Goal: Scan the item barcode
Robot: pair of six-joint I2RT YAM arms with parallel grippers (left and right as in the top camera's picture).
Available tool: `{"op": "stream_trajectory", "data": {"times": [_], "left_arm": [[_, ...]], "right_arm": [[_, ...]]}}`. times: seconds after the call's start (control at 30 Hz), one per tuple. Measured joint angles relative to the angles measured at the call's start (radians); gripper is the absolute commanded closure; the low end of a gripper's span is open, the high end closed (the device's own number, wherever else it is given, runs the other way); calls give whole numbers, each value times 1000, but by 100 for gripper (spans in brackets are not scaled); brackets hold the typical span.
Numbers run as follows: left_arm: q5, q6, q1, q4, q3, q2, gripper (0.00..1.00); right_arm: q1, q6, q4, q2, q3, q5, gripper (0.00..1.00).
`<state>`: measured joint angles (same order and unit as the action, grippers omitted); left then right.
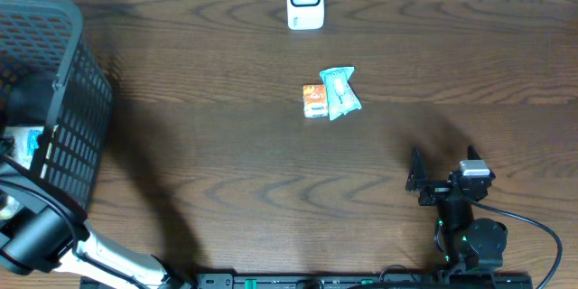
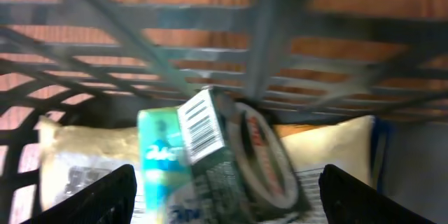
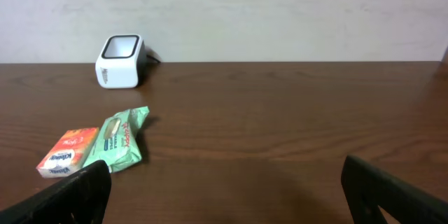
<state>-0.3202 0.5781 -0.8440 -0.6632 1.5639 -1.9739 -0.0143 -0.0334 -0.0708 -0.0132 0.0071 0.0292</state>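
Inside the basket (image 1: 63, 117) at the left, your left hand (image 2: 231, 206) is spread open, pointed at the green barcoded box (image 2: 203, 136); at near right, your right hand (image 3: 227, 199) hangs wide open, facing the far wall.

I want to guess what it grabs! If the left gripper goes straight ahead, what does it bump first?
Probably the dark green box with the barcode label, lying inside the basket. The left gripper is open and aimed at it, though the picture is blurry, so depth is unclear.
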Motion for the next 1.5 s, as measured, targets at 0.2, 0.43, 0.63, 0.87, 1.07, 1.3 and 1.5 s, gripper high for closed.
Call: {"op": "stream_trajectory", "data": {"times": [0.2, 0.43, 0.63, 0.87, 1.07, 1.3, 1.5], "left_arm": [[43, -2, -14, -2, 0, 0, 18], [192, -2, -17, 47, 0, -9, 19], [225, -5, -19, 47, 0, -50, 30], [187, -76, -19, 59, 0, -51, 44], [167, -106, -19, 53, 0, -51, 54], [160, -112, -20, 32, 0, -12, 54], [198, -112, -25, 21, 0, 134, 59]], "right_arm": [[0, 0, 0, 0, 0, 0, 1], [0, 0, 0, 0, 0, 0, 1], [0, 0, 0, 0, 0, 0, 1], [0, 0, 0, 0, 0, 0, 1], [0, 0, 0, 0, 0, 0, 1], [0, 0, 0, 0, 0, 0, 1], [0, 0, 0, 0, 0, 0, 1]]}}
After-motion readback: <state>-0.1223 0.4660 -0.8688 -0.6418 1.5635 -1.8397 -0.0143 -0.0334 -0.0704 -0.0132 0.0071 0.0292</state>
